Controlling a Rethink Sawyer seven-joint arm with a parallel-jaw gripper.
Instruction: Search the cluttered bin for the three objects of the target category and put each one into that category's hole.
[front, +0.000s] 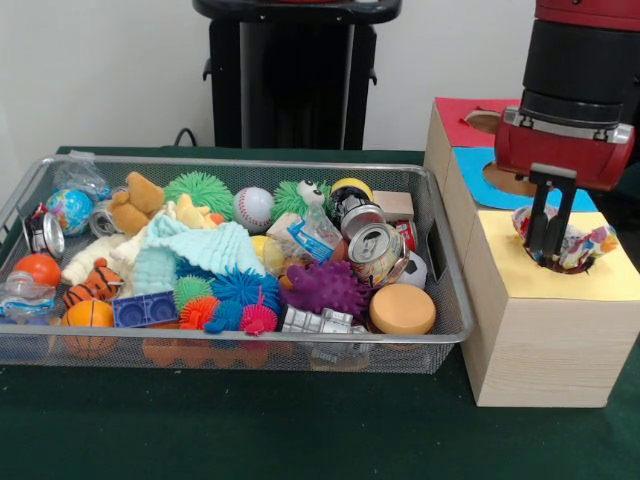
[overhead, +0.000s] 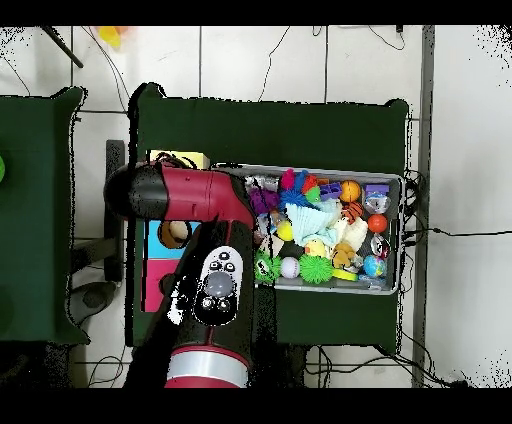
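While the black claw (front: 549, 240) pinches one crinkly colourful wrapper (front: 585, 245) over the yellow-topped wooden box (front: 545, 335), several cans (front: 372, 240), mostly uncrushed, lie in the wire mesh bin (front: 230, 350).

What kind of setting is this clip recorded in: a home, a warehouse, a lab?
Most likely a robotics lab. A mesh bin crammed with toys and cans sits on a green-covered table beside a wooden sorting box with coloured tops and holes, and cables trail over the tiled floor.
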